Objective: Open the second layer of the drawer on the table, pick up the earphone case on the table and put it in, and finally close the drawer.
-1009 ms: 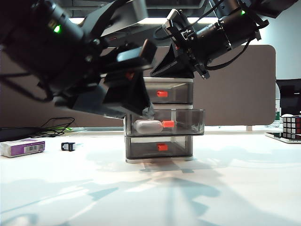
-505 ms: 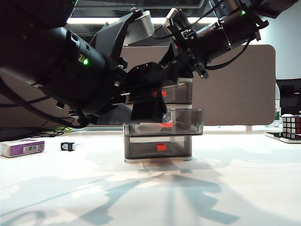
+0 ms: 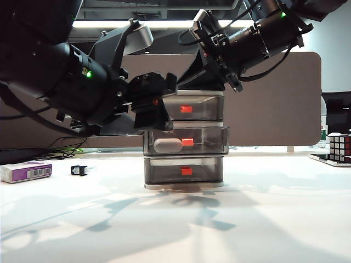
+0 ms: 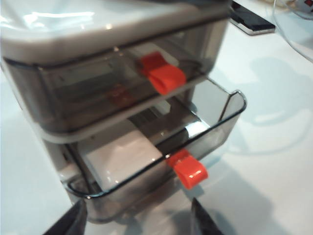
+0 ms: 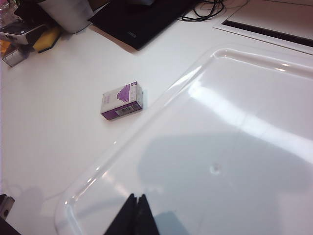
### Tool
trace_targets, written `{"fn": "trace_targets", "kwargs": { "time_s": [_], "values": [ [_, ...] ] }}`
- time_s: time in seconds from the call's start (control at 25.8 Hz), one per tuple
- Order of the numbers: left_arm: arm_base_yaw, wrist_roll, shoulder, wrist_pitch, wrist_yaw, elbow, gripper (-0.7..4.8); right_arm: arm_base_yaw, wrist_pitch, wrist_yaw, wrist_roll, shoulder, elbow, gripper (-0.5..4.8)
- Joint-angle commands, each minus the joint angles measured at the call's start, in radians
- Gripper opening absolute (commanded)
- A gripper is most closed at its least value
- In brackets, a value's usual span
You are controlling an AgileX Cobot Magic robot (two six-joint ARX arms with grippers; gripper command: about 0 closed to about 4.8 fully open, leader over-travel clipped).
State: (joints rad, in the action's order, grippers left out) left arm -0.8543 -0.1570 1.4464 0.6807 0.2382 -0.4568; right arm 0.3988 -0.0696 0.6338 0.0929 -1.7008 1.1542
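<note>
Exterior view: the left gripper [image 3: 156,112] hangs at the front left of the drawer [image 3: 185,139], level with its top two drawers; its jaws are dark against the arm, so their spread cannot be read here. The second layer of the drawer [image 3: 186,141] sits slightly out, the earphone case [image 3: 168,145] inside it beside the red handle [image 3: 187,142]. The right gripper [image 3: 204,76] rests on the cabinet's top. A purple box [image 3: 26,171] lies well off on the table [image 3: 219,219].

Left wrist view: two dark fingertips [image 4: 68,223] stand apart, nothing between them, just in front of the partly open middle drawer holding the white case [image 4: 122,156].

Right wrist view: the right gripper's tips [image 5: 136,215] meet, pressed together on the cabinet's glossy top [image 5: 234,132].
</note>
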Motion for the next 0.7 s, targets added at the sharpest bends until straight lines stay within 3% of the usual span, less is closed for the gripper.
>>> {"fn": "trace_targets", "kwargs": {
  "time_s": [0.04,0.31,0.58,0.7],
  "values": [
    [0.032,0.004,-0.003,0.027,-0.041,-0.004,2.63,0.005,0.073,0.001,0.011,-0.016,-0.016,-0.05],
    [0.078,0.028,-0.005,0.02,-0.089,-0.008,2.37,0.005,0.072,0.001,0.008,-0.016,-0.016,-0.05],
    [0.04,0.071,-0.077,-0.216,-0.056,-0.006,2.37,0.005,0.073,0.001,0.003,-0.016,-0.016,-0.05],
    [0.024,0.075,-0.11,-0.224,-0.097,-0.006,2.36,0.005,0.072,0.001,0.003,-0.016,-0.016,-0.05]
  ]
}}
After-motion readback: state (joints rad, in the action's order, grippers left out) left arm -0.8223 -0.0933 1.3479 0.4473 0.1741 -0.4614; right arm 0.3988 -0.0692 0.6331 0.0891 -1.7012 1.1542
